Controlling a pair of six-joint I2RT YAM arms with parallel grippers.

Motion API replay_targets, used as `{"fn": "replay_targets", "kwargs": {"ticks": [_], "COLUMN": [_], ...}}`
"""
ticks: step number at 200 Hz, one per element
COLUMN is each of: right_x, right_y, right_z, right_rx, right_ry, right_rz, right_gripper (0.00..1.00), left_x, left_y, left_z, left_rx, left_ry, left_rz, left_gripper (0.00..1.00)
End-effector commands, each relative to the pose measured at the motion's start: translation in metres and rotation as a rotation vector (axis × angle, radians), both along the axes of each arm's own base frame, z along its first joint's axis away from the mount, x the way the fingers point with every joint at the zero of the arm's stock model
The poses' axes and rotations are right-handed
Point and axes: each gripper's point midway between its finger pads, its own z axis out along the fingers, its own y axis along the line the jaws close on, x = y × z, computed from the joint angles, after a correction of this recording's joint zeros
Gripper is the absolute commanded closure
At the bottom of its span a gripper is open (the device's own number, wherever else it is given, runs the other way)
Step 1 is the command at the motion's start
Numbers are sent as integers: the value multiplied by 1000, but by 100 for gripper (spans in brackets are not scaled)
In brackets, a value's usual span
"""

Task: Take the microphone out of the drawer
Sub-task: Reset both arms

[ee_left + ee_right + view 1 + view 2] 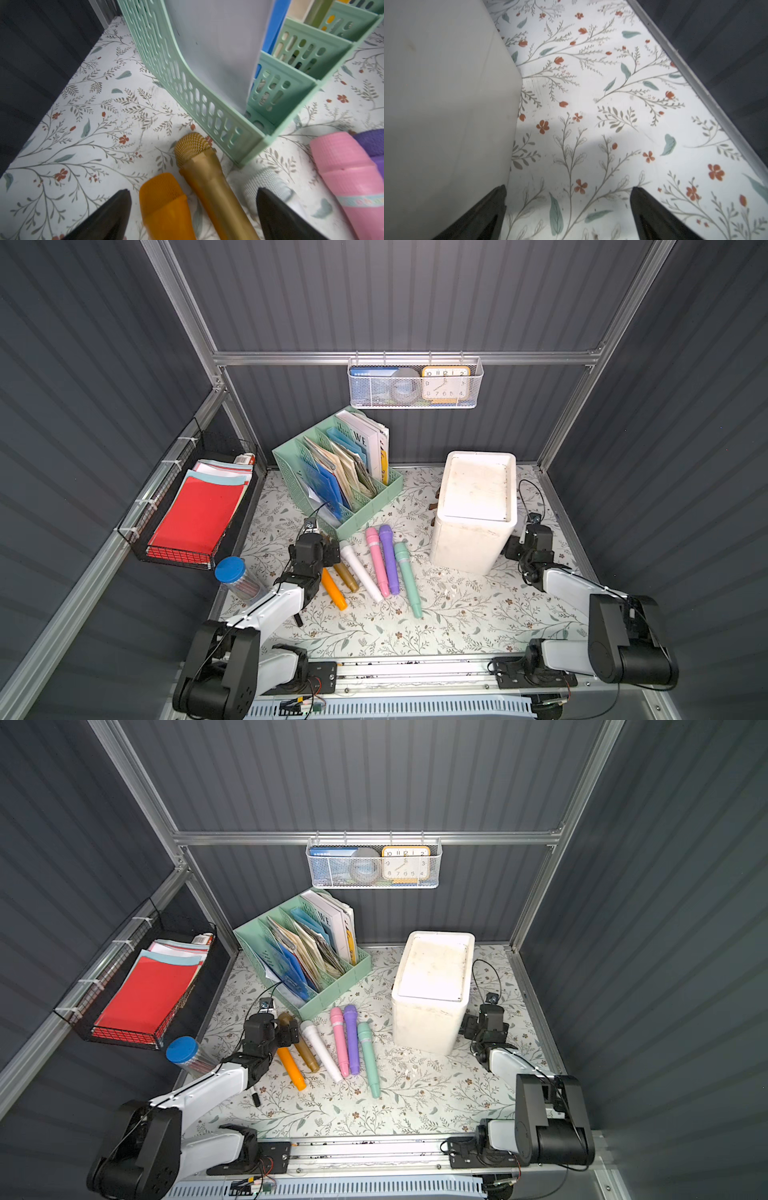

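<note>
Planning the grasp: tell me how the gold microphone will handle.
The gold microphone lies flat on a round barrel, so probably rolls if nudged. It looks rigid, likely light. Its smooth body may slip in the left gripper.

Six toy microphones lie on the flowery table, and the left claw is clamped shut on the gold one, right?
Not quite: the left gripper is open, not clamped. The left wrist view shows its fingers wide apart, with the heads of the gold microphone and the orange microphone lying between them. The count of six on the table is right.
</note>
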Motion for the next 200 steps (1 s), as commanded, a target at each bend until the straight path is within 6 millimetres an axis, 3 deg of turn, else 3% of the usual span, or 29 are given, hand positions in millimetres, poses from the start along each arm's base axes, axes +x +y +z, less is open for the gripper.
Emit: {"fn": "replay_targets", "kwargs": {"ticks": [1,22,65,116,152,171,176,190,200], "right_x": [21,12,7,0,-2,-10,-11,-7,1], "right_y": [-14,-18,-16,-9,-8,-7,-3,1,-6], "right_z": [36,45,48,53,54,52,61,69,56], "right_rx": [-81,-129,-127,-134,-136,-51,-20,-6,-15], "right_ry": [-147,-211,-247,-292,-309,-328,-373,-421,-383], "right_rz": [-64,-90,-75,-51,-47,-80,-70,-61,-95], "right_gripper": [2,1,1,1,1,1,1,1,1], "left_x": [24,37,54,34,33,33,33,33,33], "left_y": [8,21,34,37,37,37,37,37,37], "left_z": [17,18,-5,-7,-7,-7,-7,-7,-7], "left_rx": [22,29,40,-35,-36,-34,-33,-34,-34], "left_ry": [-109,-130,-140,-228,-225,-226,-226,-227,-227], "left_rz": [0,24,15,-13,-11,-10,-9,-10,-10], "left_gripper": [1,1,1,1,1,1,1,1,1]}}
